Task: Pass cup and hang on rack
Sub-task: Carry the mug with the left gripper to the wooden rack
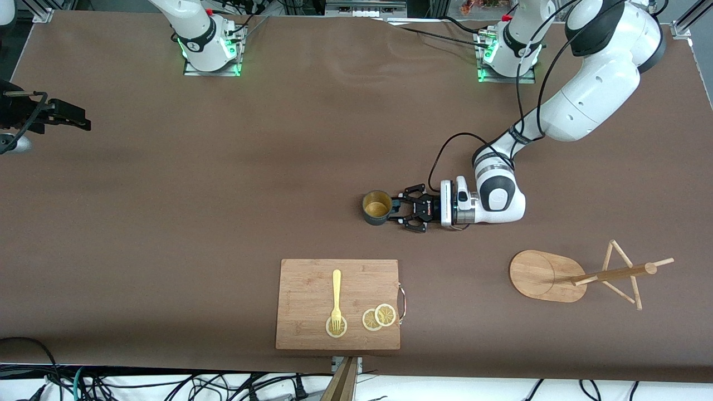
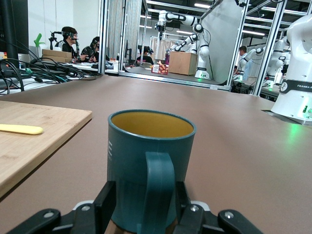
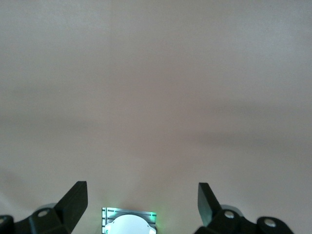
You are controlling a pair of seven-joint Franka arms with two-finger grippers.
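Note:
The dark teal cup point(image 1: 377, 207) stands upright on the brown table near the middle, its yellowish-tan inside showing. My left gripper point(image 1: 396, 211) lies low at the cup's side toward the left arm's end. In the left wrist view the cup point(image 2: 141, 161) fills the middle with its handle point(image 2: 157, 190) facing the camera, and both fingers point(image 2: 106, 204) are closing, one on each side of the handle. The wooden rack point(image 1: 548, 275) stands nearer the front camera toward the left arm's end, with its pole and pegs point(image 1: 618, 272). My right gripper point(image 1: 83, 123) waits open and empty at the right arm's end of the table; it also shows in the right wrist view point(image 3: 142, 187).
A rectangular wooden cutting board point(image 1: 312, 289) lies nearer the front camera than the cup, holding a yellow fork point(image 1: 336, 298) and lemon slices point(image 1: 379, 316). Its edge shows in the left wrist view point(image 2: 44, 131).

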